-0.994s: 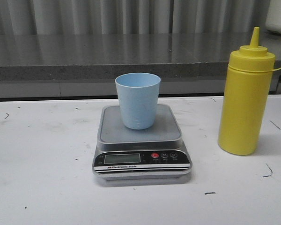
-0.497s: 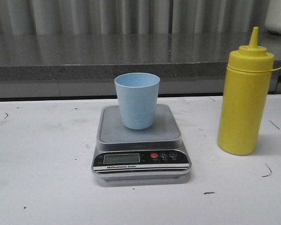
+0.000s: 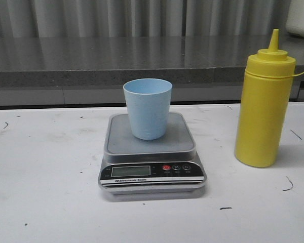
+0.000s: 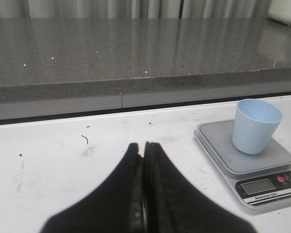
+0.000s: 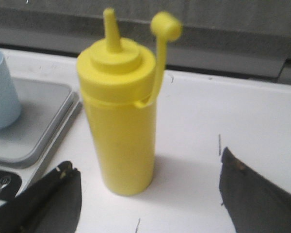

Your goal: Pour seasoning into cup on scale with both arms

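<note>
Front view: the cup (image 3: pixel 148 108) stands upright on the platform of the scale (image 3: pixel 151 153), centred between the left and right edges of the desk (image 3: pixel 45 202). The seasoning (image 3: pixel 264 106) stands upright near the right edge, apart from the scale. Left gripper (image 4: pixel 144 160): jaws pressed together, holding nothing. Right gripper (image 5: pixel 150 194): jaws spread wide, approaching the seasoning without contact.
</note>
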Robot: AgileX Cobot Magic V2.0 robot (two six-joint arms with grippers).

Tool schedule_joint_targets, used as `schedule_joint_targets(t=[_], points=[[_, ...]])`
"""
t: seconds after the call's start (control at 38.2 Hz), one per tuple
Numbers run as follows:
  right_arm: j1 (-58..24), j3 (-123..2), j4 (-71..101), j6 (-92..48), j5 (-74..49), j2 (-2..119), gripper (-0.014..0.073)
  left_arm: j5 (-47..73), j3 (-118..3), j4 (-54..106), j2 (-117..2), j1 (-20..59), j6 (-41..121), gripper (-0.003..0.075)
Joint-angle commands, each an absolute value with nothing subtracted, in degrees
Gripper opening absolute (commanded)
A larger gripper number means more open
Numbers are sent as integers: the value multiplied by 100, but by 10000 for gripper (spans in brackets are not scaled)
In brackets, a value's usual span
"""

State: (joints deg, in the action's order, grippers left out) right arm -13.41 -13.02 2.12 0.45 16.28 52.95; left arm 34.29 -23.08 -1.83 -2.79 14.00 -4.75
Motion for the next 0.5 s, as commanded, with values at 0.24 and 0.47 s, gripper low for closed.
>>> schedule_joint_targets(t=[0.24,0.47], points=[[-1918,-1415,569,96,3808,7564,601,3010,-2449,-130,-348,1391,-541,-20],[-1918,-1415,602,115,5263,8601,601,3010,-2449,-130,-348,1391,-541,-20]])
